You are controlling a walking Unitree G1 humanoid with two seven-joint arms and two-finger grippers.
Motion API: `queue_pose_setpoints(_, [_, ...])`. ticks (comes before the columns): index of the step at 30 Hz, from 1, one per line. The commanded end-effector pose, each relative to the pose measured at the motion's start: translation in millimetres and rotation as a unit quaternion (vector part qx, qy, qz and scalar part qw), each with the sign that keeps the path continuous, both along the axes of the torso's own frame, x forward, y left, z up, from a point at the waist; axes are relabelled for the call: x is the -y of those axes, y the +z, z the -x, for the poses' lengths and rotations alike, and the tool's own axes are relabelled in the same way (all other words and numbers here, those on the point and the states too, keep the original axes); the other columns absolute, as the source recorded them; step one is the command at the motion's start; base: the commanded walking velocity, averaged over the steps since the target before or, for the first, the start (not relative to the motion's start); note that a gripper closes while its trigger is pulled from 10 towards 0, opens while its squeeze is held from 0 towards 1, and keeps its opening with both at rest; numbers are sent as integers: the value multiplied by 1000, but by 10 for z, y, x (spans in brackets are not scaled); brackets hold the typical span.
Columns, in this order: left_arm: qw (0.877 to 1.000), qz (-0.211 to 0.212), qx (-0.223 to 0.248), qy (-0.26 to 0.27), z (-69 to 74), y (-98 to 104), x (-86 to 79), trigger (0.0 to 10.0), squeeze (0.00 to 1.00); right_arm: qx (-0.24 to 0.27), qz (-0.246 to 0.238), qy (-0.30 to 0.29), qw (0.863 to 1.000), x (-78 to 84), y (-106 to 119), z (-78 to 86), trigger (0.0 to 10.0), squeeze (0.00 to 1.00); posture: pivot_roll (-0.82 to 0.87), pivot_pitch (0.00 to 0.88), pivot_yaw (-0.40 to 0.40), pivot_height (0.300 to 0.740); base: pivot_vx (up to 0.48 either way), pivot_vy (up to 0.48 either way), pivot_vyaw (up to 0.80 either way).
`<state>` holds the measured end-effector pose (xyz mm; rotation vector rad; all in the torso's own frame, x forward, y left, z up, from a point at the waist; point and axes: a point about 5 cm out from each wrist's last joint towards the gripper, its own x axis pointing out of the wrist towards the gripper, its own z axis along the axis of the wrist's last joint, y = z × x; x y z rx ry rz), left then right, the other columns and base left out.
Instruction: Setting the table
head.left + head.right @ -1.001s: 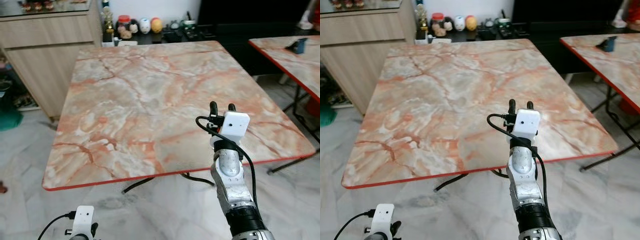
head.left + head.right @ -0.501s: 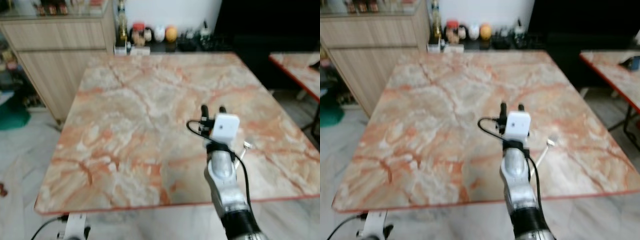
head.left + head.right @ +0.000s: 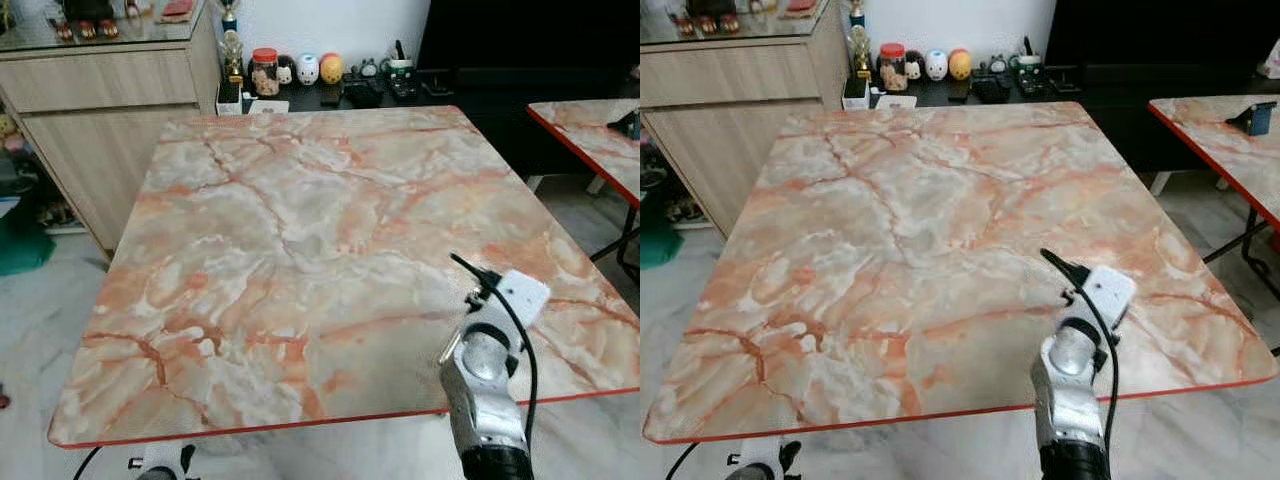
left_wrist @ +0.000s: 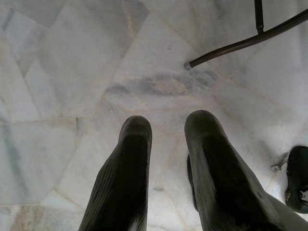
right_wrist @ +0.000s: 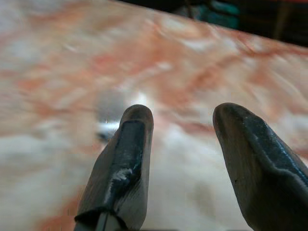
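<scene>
The marble-patterned table [image 3: 300, 200] with a red edge stands before me. My right arm reaches over its front right part, and the white wrist camera box [image 3: 522, 296] hides the fingers from the head views. In the right wrist view my right gripper [image 5: 183, 113] is open just above the tabletop, with nothing between its fingers. A small shiny metal thing [image 5: 108, 126], blurred, lies on the table just beyond one fingertip. A thin silver sliver [image 3: 449, 348] shows beside the arm. My left gripper [image 4: 168, 125] hangs idle over the floor, its fingers a little apart.
A second marble table [image 3: 590, 130] stands to the right across a gap. A wooden cabinet [image 3: 100, 90] is at the back left, and a low dark shelf [image 3: 330, 90] with jars and figurines is behind the table. A dark table leg [image 4: 245, 43] crosses the tiled floor.
The camera has shifted. My right arm has swung right and dipped toward the table's front right part. The small metal thing seen beside the wrist earlier is now mostly behind the arm.
</scene>
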<state>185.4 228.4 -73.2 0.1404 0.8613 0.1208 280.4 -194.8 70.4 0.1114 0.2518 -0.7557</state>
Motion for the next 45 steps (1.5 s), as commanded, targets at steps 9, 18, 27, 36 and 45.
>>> queue_pose_setpoints(9, [1000, -4, -7, 4, 31, -16, -7, 10000, 0, -18, -52, -2, 998, -11, -40, -54, 10000, 0, -10, 0, -17, 740, 0, 0, 0])
queue_pose_setpoints(18, [1000, -4, -6, 5, 33, -18, -4, 10000, 0, -21, -54, 58, 997, -131, -41, -215, 10000, 0, -4, 0, -18, 740, 0, 0, 0])
queue_pose_setpoints(27, [1000, -3, -7, 5, 36, -20, -2, 10000, 0, -36, -73, 78, 994, -212, -152, -210, 10000, 0, -5, 0, -17, 740, 0, 0, 0])
queue_pose_setpoints(36, [1000, -3, -7, 6, 34, -20, 1, 10000, 0, -29, -68, 84, 994, -209, -130, -249, 10000, 306, -6, 0, -17, 740, 0, 0, 0])
queue_pose_setpoints(45, [1000, -1, -7, 5, 34, -21, 4, 10000, 0, -34, -70, 84, 993, -208, -141, -288, 10000, 0, -6, 0, -16, 740, 0, 0, 0])
